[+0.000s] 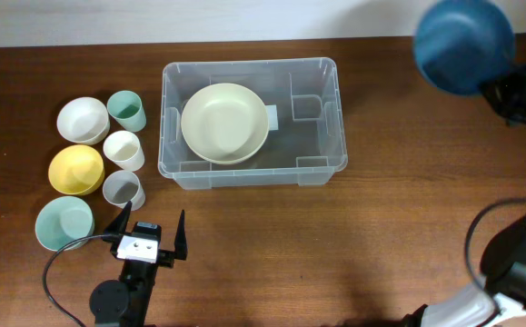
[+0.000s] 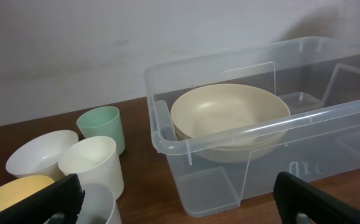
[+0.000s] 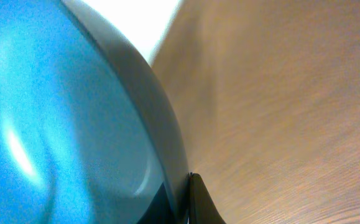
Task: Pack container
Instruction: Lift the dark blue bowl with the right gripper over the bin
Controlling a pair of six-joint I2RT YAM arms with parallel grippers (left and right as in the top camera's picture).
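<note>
1 container (image 1: 244, 63) (1 cream bowl (image 1: 223, 123)), left fingers (image 1: 153, 218) spread, right fingers (image 3: 181, 202) pinching blue bowl (image 1: 462, 44)

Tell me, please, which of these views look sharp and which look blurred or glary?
Overhead: evenly lit and sharp, except the blue bowl, which looks large and soft-edged. Left wrist: crisp on the container and the cream bowl inside it. Right wrist: the blue bowl fills the left side, out of focus, with pale glare streaks.

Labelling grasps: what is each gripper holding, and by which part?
The right gripper pinches the blue bowl at its rim; the left gripper is open, holding nothing.
</note>
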